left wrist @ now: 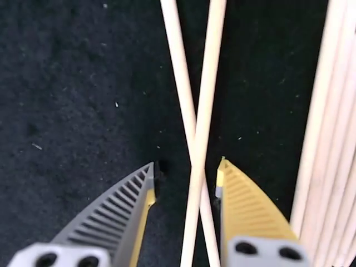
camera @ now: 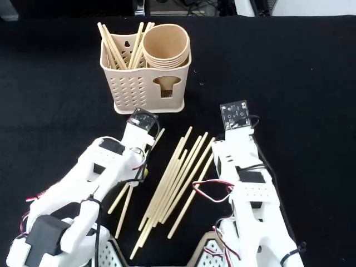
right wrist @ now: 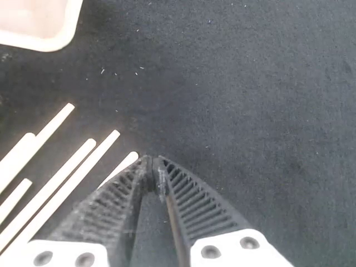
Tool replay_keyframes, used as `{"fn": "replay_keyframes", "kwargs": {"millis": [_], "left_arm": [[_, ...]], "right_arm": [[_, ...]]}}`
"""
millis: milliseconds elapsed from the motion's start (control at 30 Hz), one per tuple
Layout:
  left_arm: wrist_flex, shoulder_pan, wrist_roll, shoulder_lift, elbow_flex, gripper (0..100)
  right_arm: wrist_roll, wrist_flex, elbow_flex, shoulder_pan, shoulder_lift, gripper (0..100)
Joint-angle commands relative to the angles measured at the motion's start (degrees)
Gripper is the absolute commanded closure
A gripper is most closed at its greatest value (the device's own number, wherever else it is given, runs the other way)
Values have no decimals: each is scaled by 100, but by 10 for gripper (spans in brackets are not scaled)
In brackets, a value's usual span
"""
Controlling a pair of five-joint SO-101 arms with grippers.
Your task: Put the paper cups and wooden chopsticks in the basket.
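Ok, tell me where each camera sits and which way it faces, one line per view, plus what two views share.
High view: fixed above the table, looking down on basket, loose chopsticks, left arm and right arm.
Left wrist view: on the left arm, looking down past the open left gripper straddling two crossed chopsticks.
Right wrist view: on the right arm, looking down past the shut right gripper at the table.
Shared: right wrist and high views both show the basket and loose chopsticks.
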Motion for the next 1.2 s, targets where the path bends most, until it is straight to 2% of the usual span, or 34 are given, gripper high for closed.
{"fn": "replay_keyframes", "kwargs": {"millis": [0,133,167,333,667,900,1167], "left_arm": [[-53,40,9,-44,4,816],[-53,171,9,-44,22,966],[-53,286,-35,-44,48,973],[-141,901,-185,-97,207,967],[-97,919,-193,-105,-4,970],[809,919,-193,-114,-1068,969],[1354,919,-202,-255,-1657,969]], "right_arm": [[0,-123,-22,-53,-119,973],[0,-123,-22,-53,-119,973],[0,-123,-22,-53,-119,973],[0,-123,-22,-53,-119,973],[0,-123,-22,-53,-119,973],[0,-123,-22,-53,-119,973],[0,-123,-31,-44,-119,973]]}}
